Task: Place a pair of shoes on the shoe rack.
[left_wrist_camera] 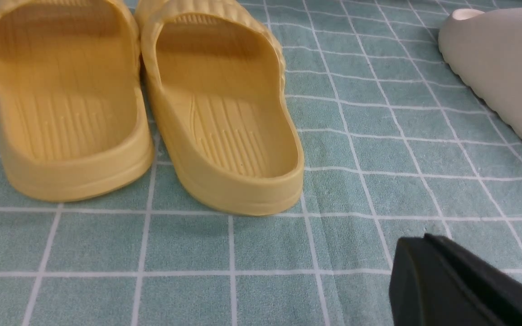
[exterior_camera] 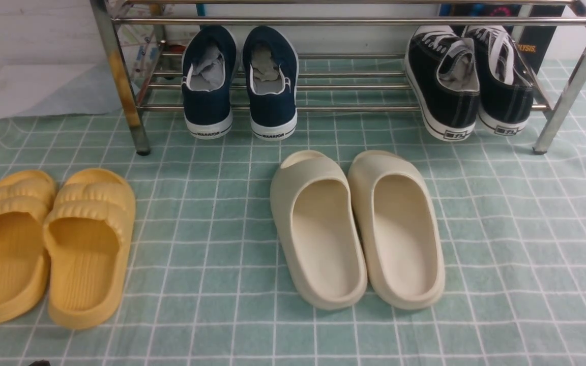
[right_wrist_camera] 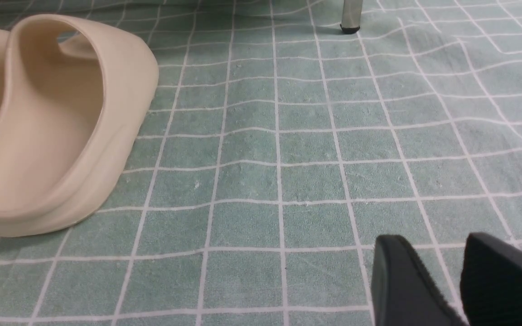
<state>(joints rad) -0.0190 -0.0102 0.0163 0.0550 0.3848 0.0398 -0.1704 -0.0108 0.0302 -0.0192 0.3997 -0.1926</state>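
The pair of navy shoes (exterior_camera: 239, 81) sits side by side on the lower tubes of the chrome shoe rack (exterior_camera: 323, 21), heels outward, left of the black sneakers (exterior_camera: 468, 81). Cream slides (exterior_camera: 356, 229) and yellow slides (exterior_camera: 49, 244) lie on the checked cloth (exterior_camera: 501, 244) covering the bench. The right claw (right_wrist_camera: 458, 280) hangs slightly spread and empty; the left claw (left_wrist_camera: 460, 285) is closed.

Navy slip-ons on the chrome rack

The pair of shoes (exterior_camera: 239, 84) sits side by side, heels outward, on the shoe rack (exterior_camera: 349, 21) lower tubes, left part.
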